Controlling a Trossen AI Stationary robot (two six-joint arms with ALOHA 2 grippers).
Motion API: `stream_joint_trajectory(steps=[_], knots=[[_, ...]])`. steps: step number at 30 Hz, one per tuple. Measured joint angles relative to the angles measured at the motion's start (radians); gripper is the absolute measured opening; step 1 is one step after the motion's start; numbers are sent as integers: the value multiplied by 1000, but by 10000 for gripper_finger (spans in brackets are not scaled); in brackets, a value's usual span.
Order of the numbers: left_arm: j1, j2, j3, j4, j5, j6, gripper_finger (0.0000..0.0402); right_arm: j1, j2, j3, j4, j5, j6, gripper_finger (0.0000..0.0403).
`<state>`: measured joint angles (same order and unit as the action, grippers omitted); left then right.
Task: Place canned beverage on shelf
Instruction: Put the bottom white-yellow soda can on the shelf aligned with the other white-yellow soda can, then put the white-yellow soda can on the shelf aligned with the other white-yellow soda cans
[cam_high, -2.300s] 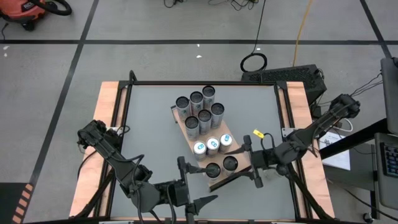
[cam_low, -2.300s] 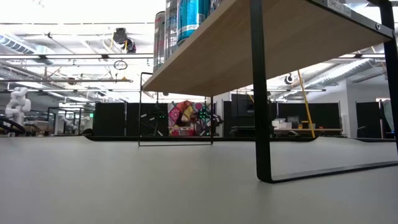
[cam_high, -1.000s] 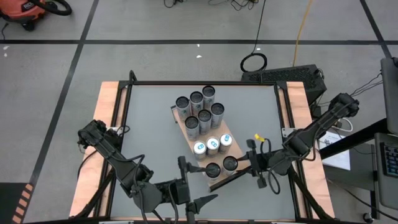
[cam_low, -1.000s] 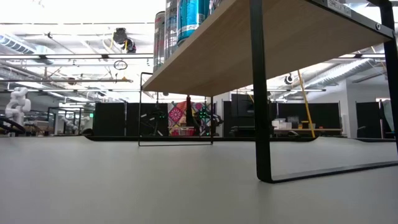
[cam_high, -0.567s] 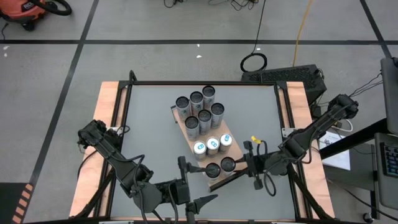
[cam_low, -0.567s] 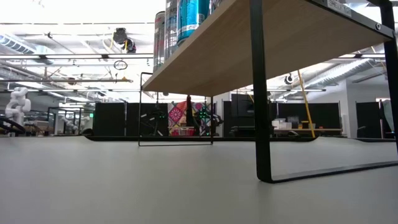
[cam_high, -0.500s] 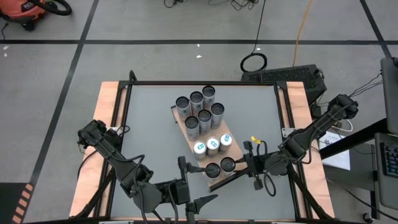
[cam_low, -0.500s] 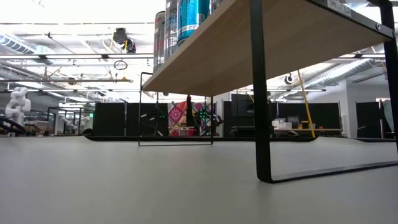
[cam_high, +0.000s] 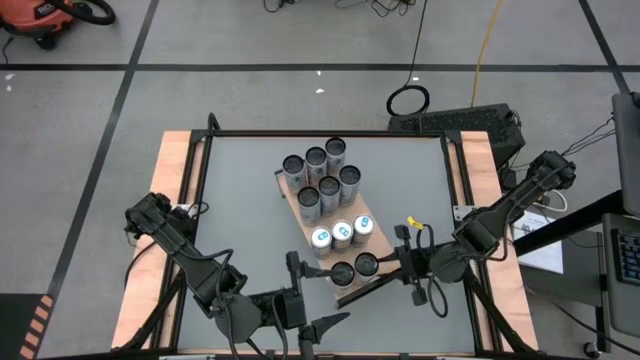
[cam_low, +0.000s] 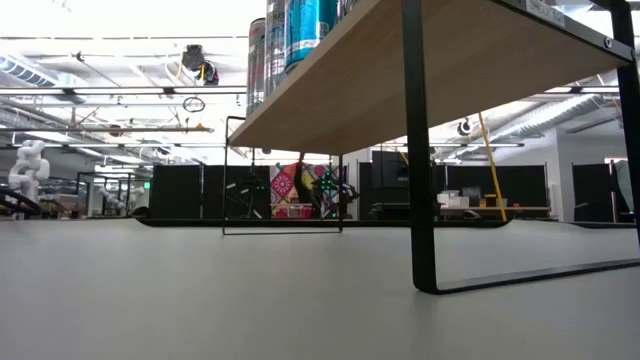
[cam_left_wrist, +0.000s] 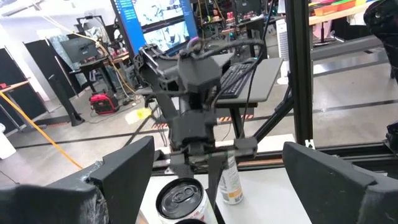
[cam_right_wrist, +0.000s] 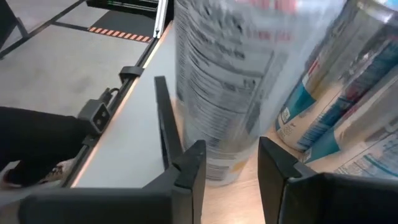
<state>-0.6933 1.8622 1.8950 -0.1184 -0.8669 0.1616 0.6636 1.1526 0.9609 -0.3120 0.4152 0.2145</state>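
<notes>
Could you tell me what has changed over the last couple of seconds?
The right gripper drew back a little from the can at the shelf's near end, came in again, and now sits mostly shut beside it. The can has shifted slightly toward the one next to it. The left gripper, open near the table's front edge, and the other cans have not moved.

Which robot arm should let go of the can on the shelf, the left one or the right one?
Probably the right. The right gripper is mostly shut beside a can at the shelf's near end, while the left gripper waits open at the table's near edge.
</notes>
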Motion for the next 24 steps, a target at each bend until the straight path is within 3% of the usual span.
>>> stream_joint_trajectory(steps=[6, 13, 24], knots=[[0, 0, 0, 0, 0, -7, 356, 55, 0, 143, -236, 0, 101, 77], [5, 28, 0, -6, 4, -28, 356, 147, 28, 300, -567, -10, 395, 81], [6, 45, 0, 0, 43, -53, 356, 266, 119, 386, -956, -259, 800, 174]])
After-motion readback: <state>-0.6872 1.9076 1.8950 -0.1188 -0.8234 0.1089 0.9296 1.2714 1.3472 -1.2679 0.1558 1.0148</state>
